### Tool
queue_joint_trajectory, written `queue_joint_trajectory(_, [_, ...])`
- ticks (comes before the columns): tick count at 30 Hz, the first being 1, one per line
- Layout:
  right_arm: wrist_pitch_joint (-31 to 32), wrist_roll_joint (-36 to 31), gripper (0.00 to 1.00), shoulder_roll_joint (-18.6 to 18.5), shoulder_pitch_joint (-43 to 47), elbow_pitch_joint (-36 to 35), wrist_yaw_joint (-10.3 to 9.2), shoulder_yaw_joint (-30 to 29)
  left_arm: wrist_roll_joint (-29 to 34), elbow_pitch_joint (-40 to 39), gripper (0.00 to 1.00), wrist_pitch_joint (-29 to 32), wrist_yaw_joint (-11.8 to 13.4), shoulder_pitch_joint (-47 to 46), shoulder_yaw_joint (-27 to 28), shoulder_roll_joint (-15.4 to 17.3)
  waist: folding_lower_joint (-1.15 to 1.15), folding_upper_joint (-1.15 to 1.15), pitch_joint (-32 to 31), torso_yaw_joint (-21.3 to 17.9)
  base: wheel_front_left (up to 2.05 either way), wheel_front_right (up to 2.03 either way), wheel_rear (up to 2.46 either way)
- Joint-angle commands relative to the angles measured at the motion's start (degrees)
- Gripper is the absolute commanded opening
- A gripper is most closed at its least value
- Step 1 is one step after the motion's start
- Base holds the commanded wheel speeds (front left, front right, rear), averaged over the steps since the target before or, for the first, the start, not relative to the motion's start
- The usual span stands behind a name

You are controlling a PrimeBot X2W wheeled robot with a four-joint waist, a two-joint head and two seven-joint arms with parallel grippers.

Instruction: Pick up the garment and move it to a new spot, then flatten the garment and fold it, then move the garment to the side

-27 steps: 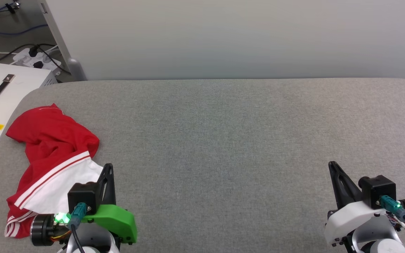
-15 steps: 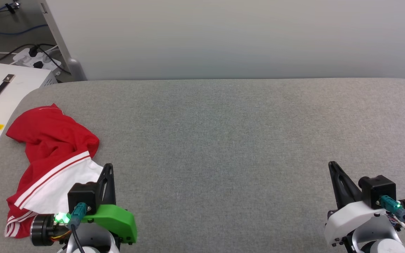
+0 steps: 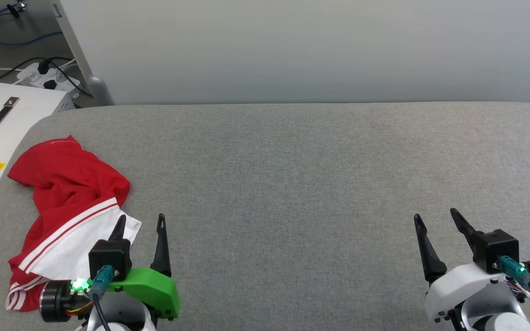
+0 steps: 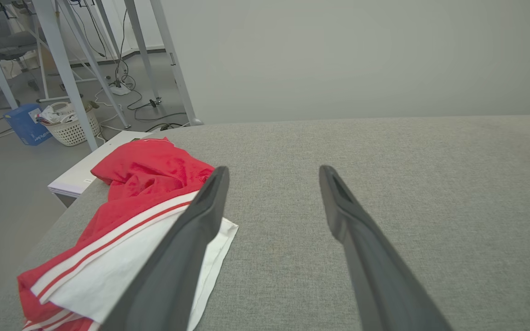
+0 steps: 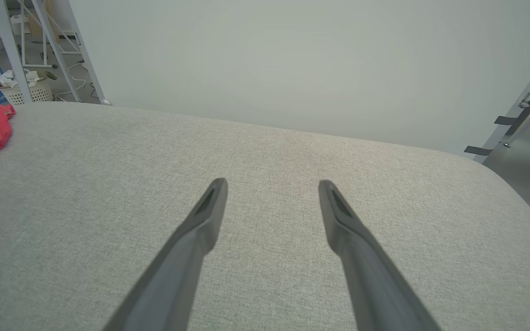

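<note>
The garment lies crumpled just left of the left hand, its white sleeve beside that hand's left finger, well apart from the right hand. Both hands stand open and empty. Pinching only one loose layer could probably drag the heap off the worktop edge alongside it.

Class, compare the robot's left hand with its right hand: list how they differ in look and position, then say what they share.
The left hand has a green housing; the right hand has a white housing. The left hand sits beside the crumpled garment, one finger overlapping its white sleeve in view; the right hand is over bare grey table, far from the garment. Both are open and empty, with dark fingers pointing forward.
</note>
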Motion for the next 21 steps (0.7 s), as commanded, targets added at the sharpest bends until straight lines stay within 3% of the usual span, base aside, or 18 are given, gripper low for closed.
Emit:
queue_joint_trajectory(1, [-0.4,0.4,1.0,0.0,-0.1,0.0,0.0,-0.2,-0.2,-0.1,1.0,-0.4,0.2,0.0,0.1,0.0,0.0,0.0,0.0,0.0,0.0,0.0,0.0])
queue_joint_trajectory(21, [-2.7,3.7,1.0,0.0,-0.7,-2.8,-0.01,-0.5,-1.0,-1.1,1.0,-2.8,0.9,-0.1,0.3,-0.1,0.0,0.0,0.1,0.0,0.0,0.0,0.0])
